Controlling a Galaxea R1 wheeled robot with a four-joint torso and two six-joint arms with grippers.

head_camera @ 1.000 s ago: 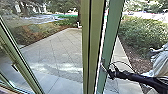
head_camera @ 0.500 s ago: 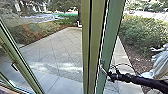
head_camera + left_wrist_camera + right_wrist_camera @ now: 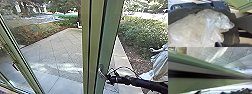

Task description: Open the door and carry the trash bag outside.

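From my seat at the controls, the head view gives me a tall olive post (image 3: 93, 32) and, right alongside it, a green door frame (image 3: 110, 32), with a thin dark seam between them. A curved metal door handle (image 3: 101, 72) sits low on that frame. My right gripper (image 3: 108, 77) is right beside the handle, on a black arm (image 3: 140, 83) reaching in from the right. I can't tell how far open it is, or whether it has hold of the handle.

The trash bag (image 3: 209, 26) is up close at my left wrist camera: translucent, whitish plastic, crumpled and bunched, spread across the robot's own dark plate. As for my left gripper, I can't tell its opening or whether it grips the bag.

Past the door lies a paved yard (image 3: 57, 50) laid in large diagonal squares, with bright streaks of light on it and green shrubs (image 3: 142, 33) off to the right. At the right edge, beyond the arm, is a pale folded mass (image 3: 161, 62), perhaps plastic. Another green frame (image 3: 21, 63) slants down at the left. The right wrist view has the green framing running close across it, a dark groove along its length.
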